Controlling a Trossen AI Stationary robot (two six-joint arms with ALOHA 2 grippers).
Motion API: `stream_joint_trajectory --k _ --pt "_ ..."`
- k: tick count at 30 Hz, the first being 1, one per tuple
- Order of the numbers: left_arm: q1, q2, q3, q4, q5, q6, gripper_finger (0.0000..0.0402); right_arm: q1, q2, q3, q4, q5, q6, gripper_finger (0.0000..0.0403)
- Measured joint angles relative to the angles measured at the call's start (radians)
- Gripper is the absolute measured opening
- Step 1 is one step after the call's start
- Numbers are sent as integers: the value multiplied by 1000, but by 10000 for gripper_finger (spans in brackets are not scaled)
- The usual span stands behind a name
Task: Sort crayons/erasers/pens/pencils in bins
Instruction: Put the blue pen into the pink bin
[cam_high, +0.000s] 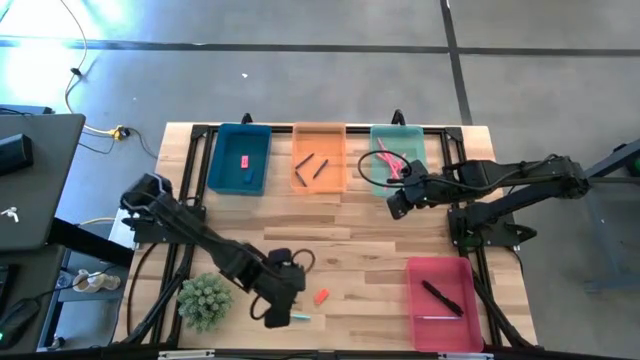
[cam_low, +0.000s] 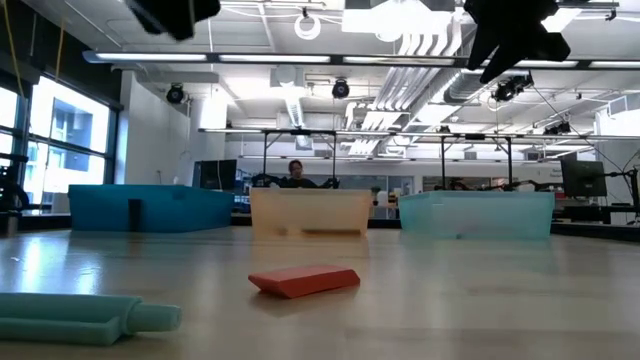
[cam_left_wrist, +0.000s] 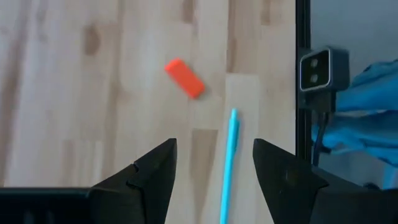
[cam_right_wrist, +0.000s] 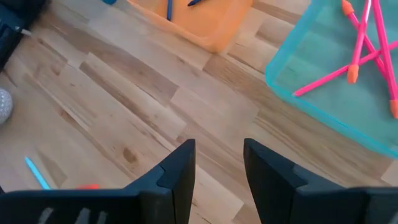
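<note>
A light blue pencil (cam_left_wrist: 229, 155) lies flat on the table near its front edge, with an orange-red eraser (cam_left_wrist: 185, 78) beside it. My left gripper (cam_left_wrist: 214, 144) hangs open above the pencil, one finger on each side and neither touching it. My right gripper (cam_right_wrist: 219, 144) is open with nothing between its fingers, over bare wood in front of the green-teal bin (cam_high: 398, 155), which holds pink pencils (cam_right_wrist: 360, 43). The orange bin (cam_high: 320, 158) holds dark crayons. The blue bin (cam_high: 240, 158) holds a pink eraser (cam_high: 244, 161). The red-pink bin (cam_high: 437, 300) holds a black pen (cam_high: 441, 296).
A small green plant (cam_high: 205, 300) stands at the table's front left corner, close to my left arm. Three bins line the far edge and the red-pink bin sits at the front right. Bare wood lies between them in the middle of the table (cam_high: 340, 225).
</note>
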Motion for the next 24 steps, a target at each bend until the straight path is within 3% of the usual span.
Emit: stream_joint_trajectory --k 9,24 --pt "-45 137 0 50 -1 -85 199 0 0 0 -9 -3 -17 128" --pt "-95 259 -1 80 18 -184 199 0 0 0 -16 -2 -25 128"
